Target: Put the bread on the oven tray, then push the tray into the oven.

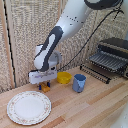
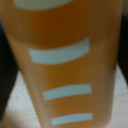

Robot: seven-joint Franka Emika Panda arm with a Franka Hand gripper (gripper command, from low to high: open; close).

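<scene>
My clamp (image 1: 44,85) is lowered to the wooden table at the exterior view's left, its white head just above the bread (image 1: 46,88). The bread is a small orange-brown piece that sits between the short dark fingers. In the wrist view the bread (image 2: 67,65) fills nearly the whole picture, orange with pale stripes, and the fingers show dark at the left and right edges there. The fingers do not press on it yet. The oven pan (image 1: 107,61), a dark tray of wire bars, sticks out from the front of the dark oven (image 1: 115,46) at the exterior view's right.
A yellow bowl (image 1: 64,77) and a blue cup (image 1: 79,82) stand just to the exterior view's right of the clamp. A round patterned plate (image 1: 29,107) lies near the table's front. A woven screen backs the scene.
</scene>
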